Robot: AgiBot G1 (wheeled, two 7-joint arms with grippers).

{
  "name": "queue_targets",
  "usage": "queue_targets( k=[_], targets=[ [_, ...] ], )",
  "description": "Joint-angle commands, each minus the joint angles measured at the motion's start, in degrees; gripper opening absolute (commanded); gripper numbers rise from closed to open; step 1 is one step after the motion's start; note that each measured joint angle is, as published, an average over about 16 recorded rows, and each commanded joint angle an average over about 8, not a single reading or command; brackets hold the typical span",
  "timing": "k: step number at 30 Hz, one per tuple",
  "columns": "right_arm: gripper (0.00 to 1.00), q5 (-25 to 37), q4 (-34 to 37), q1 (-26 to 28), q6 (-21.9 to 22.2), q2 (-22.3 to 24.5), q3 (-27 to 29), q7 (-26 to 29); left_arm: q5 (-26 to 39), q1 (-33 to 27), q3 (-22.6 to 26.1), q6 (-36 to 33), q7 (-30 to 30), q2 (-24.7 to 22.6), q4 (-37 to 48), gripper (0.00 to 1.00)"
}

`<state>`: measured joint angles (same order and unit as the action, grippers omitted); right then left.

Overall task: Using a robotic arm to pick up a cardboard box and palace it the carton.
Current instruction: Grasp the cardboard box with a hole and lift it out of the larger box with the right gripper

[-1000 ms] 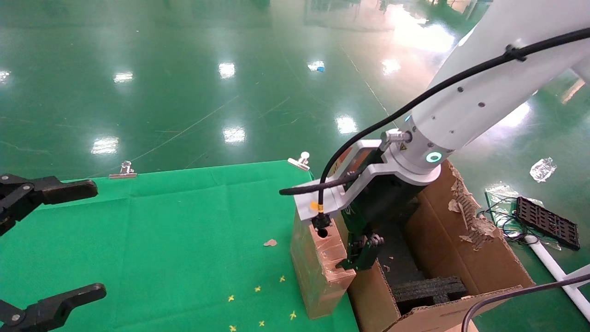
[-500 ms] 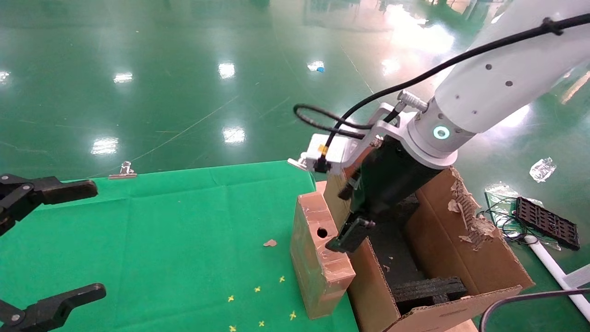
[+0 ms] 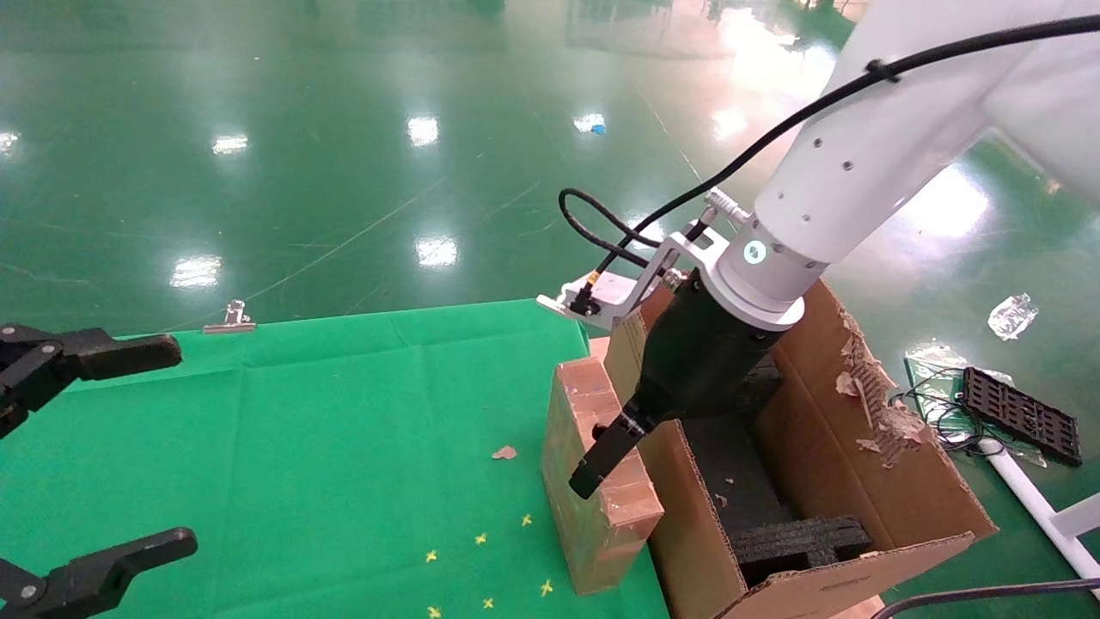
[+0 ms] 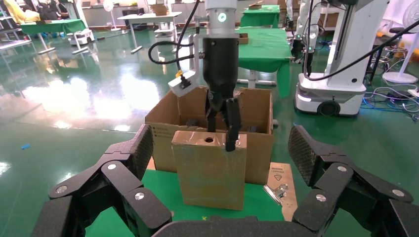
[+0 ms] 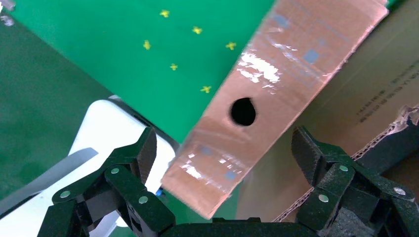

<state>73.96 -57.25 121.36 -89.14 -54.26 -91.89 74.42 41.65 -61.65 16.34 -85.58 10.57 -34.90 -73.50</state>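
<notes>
Since 0.5 seconds ago the robotic arm (image 3: 868, 163) has swung its wrist so that the right gripper (image 3: 601, 460), already over the top of the cardboard box (image 3: 593, 481), now reaches down turned another way; the box itself has not shifted. That box is a thin brown slab standing on edge on the green cloth of the bench (image 3: 301, 447), its narrow top face taped and worn pinkish, with 1 round hole (image 5: 243, 111) punched in it. It leans right against the outer wall of the carton (image 3: 859, 481), on the carton's bench side.

The right gripper is a black cylinder below a white cuff with a glowing ring, and a grey camera block juts off toward the bench with a looping black cable. Its fingers (image 5: 128, 168) are spread wide apart, 1 on either side of the box's narrow top face; the right wrist view shows clear gaps between the ribbed pads and the cardboard, so nothing is gripped yet.

The carton is large corrugated board, its far flap ragged and torn, with black foam blocks (image 3: 799, 537) lying inside.

Well away from the carton, at the opposite edge of the bench, the left gripper (image 3: 86, 447) sits parked with its black fingers open, empty. Small yellow specks (image 3: 481, 539) dot the cloth just beside the cardboard box.
</notes>
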Motion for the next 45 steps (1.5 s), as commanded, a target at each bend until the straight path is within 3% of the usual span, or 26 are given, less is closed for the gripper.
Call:
queue_targets(
  k=[1, 3, 6, 8, 10, 12, 14, 16, 34, 45],
  targets=[
    [1.00, 0.0, 1.8, -0.6, 0.4, -0.8, -0.7, 0.8, 0.0, 0.0, 0.0, 0.0, 0.0, 0.0, 0.0, 1.00],
    [0.97, 0.1, 2.5, -1.2, 0.7, -1.4, -1.1, 1.1, 0.0, 0.0, 0.0, 0.0, 0.0, 0.0, 0.0, 1.00],
    [0.66, 0.2, 3.1, -1.9, 1.0, -2.1, -1.6, 1.3, 0.0, 0.0, 0.0, 0.0, 0.0, 0.0, 0.0, 0.98],
    [0.41, 0.2, 3.4, -2.3, 1.0, -2.5, -1.8, 1.4, 0.0, 0.0, 0.0, 0.0, 0.0, 0.0, 0.0, 0.82],
    [0.17, 0.4, 3.5, -2.4, 0.9, -2.7, -2.0, 1.4, 0.0, 0.0, 0.0, 0.0, 0.0, 0.0, 0.0, 0.57],
    [0.02, 0.6, 3.5, -2.4, 0.9, -2.9, -2.3, 1.6, 0.0, 0.0, 0.1, 0.0, 0.0, 0.0, 0.0, 0.32],
    [0.00, 0.9, 3.4, -2.3, 0.8, -3.1, -2.5, 1.8, 0.0, 0.0, 0.1, 0.0, 0.0, 0.0, 0.0, 0.10],
    [0.00, 1.1, 3.2, -2.2, 0.8, -3.1, -2.7, 2.0, 0.0, 0.0, 0.1, 0.0, 0.0, 0.0, 0.0, 0.01],
    [0.00, 2.1, 1.3, -2.4, 1.0, -2.7, -4.4, 3.4, -0.1, 0.0, 0.1, 0.1, -0.1, 0.1, 0.0, 0.00],
    [0.00, 0.8, 0.1, -0.2, 2.7, 0.9, -2.5, 0.2, -0.1, 0.0, 0.2, 0.1, -0.1, 0.1, 0.0, 0.00]
  ],
)
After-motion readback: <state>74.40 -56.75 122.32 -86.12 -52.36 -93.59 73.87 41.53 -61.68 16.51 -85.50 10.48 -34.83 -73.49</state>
